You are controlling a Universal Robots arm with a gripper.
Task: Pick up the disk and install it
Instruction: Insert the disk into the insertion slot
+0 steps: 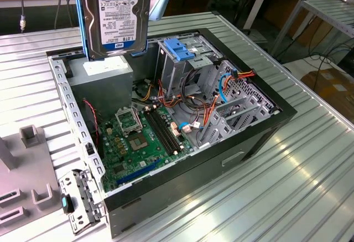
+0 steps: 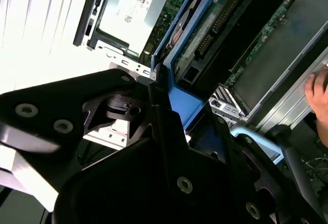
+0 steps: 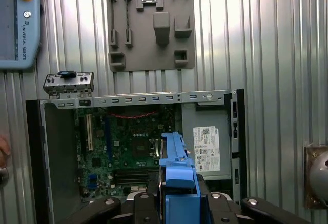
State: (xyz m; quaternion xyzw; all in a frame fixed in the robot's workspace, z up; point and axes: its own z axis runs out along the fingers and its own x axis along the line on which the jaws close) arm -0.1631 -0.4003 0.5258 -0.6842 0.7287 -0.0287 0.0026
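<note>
The disk (image 1: pixel 118 16), a grey hard drive with a white-and-blue label and blue rails, hangs upright above the open computer case (image 1: pixel 260 134), over the power-supply box (image 1: pixel 105 71). My gripper (image 3: pixel 177 206) is shut on it; its black fingers (image 2: pixel 164 116) clamp the blue-railed end of the disk (image 2: pixel 212 26). In the first wrist view the disk's blue edge (image 3: pixel 177 165) points down at the motherboard (image 3: pixel 128 147). The metal drive cage with a blue latch (image 1: pixel 178 51) stands to the exterior view's right of the disk, apart from it.
A grey fixture plate (image 1: pixel 22 181) lies on the ribbed table by the case, and a small metal bracket sits on the case's edge. Cables (image 1: pixel 221 87) run beside the cage. A teach pendant (image 3: pixel 18 24) lies farther off. A person's hand (image 2: pixel 318 88) rests near the case wall.
</note>
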